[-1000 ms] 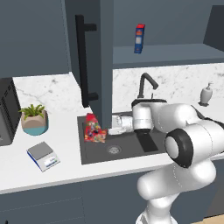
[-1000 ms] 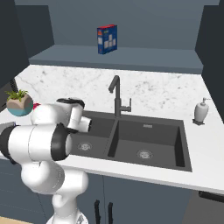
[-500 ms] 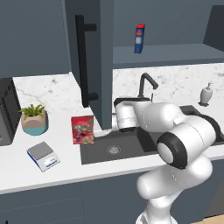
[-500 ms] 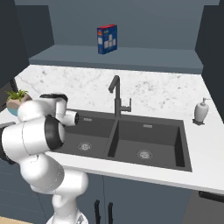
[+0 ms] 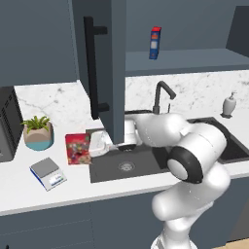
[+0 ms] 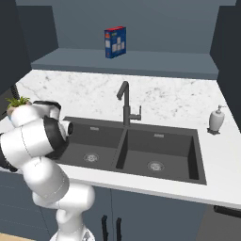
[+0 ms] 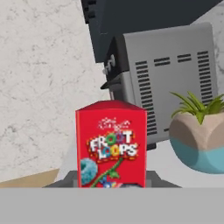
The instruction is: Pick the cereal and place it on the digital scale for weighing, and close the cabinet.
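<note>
Cereal carried toward the scale, cabinet (image 5: 114, 63) open.
We clamp our gripper (image 5: 92, 145) on the cereal (image 5: 78, 149), held upright over the counter between plant (image 5: 38, 132) and sink; the digital scale (image 5: 47, 172) lies near, and a slipping box could miss it.

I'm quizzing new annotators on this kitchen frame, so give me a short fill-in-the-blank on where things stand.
1. The cereal stands between the gripper and the potted ____.
2. The digital scale bears ____ on its plate.
3. The cabinet door stands ____.
4. The blue box sits on the ____.

Missing words: plant; nothing; open; shelf
</note>
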